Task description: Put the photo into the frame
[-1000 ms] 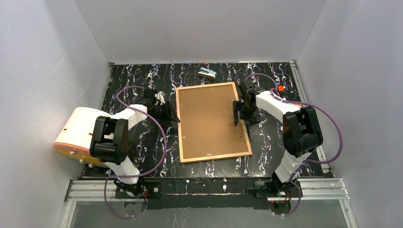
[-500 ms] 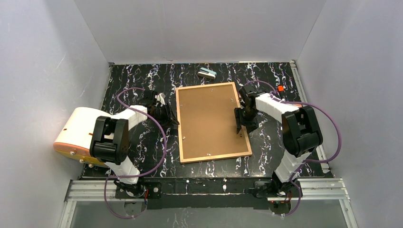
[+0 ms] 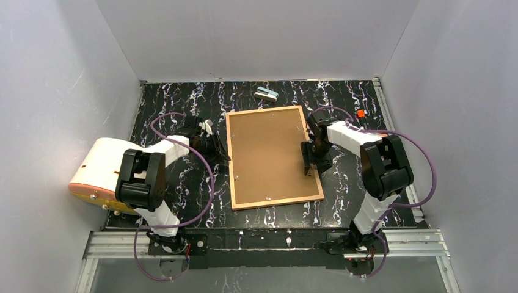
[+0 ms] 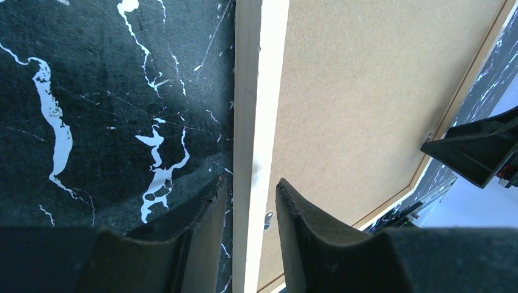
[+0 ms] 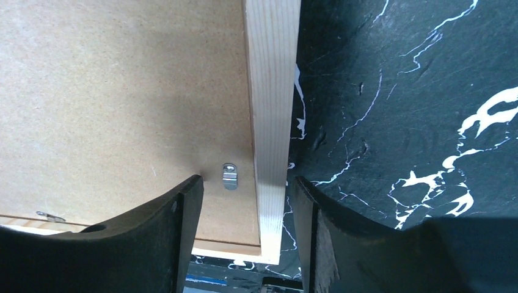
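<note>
The frame (image 4: 253, 91)'s light-wood rail fills nearly the whole gap between the left gripper (image 4: 252, 181)'s fingers. At the right gripper (image 5: 248, 179), the rail hugs the outer finger. Room remains beside the inner finger, over the backing board (image 5: 122, 91), where a metal clip (image 5: 229, 176) protrudes. Outside both outer fingers lies bare table (image 5: 397, 91).

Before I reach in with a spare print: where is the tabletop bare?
Bare: the strip between the frame and the arm bases; the far-left corner. Crowded: the frame's long sides, straddled by the left pincer and right pincer.
</note>
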